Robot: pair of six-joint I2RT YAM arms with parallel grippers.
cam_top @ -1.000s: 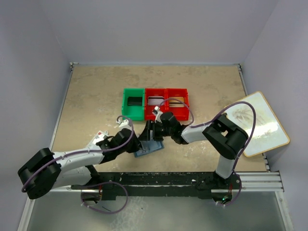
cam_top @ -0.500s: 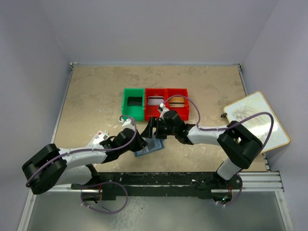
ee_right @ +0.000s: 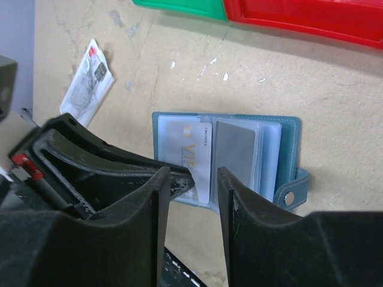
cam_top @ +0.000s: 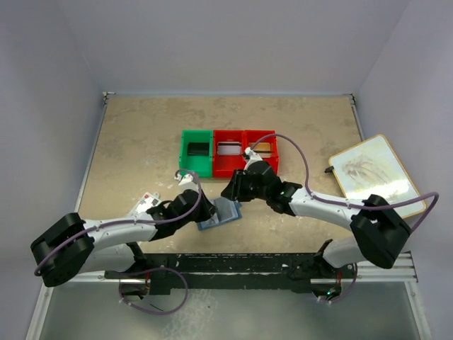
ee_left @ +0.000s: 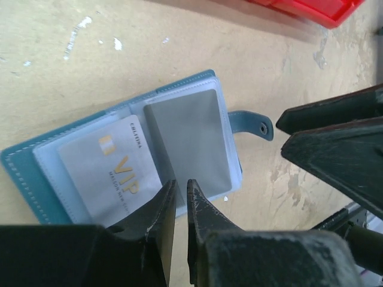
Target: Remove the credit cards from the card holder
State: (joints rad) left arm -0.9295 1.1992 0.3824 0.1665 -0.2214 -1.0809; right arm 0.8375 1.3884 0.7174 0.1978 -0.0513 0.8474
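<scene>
The card holder [cam_top: 222, 215] lies open and flat on the table, a blue wallet with a clasp tab [ee_left: 254, 124]. Two credit cards show in its clear sleeves: a silver VIP card [ee_left: 111, 173] and a plain grey card [ee_left: 190, 140]. My left gripper [ee_left: 179, 185] sits at the wallet's near edge, its jaws parted by a narrow slit with nothing in it. My right gripper [ee_right: 192, 174] hovers over the same edge from the other side, open, with nothing between its fingers. In the top view the left gripper [cam_top: 205, 211] and right gripper [cam_top: 233, 193] meet over the wallet.
A green bin [cam_top: 196, 152] and two red bins [cam_top: 245, 151] stand just behind the wallet. A white packet with red marks [cam_top: 146, 203] lies to the left by my left arm. A framed board [cam_top: 375, 180] rests at the right edge.
The right arm has stretched out to the right and risen, and its jaws have narrowed. The left jaws have parted slightly. The wallet has stayed put.
</scene>
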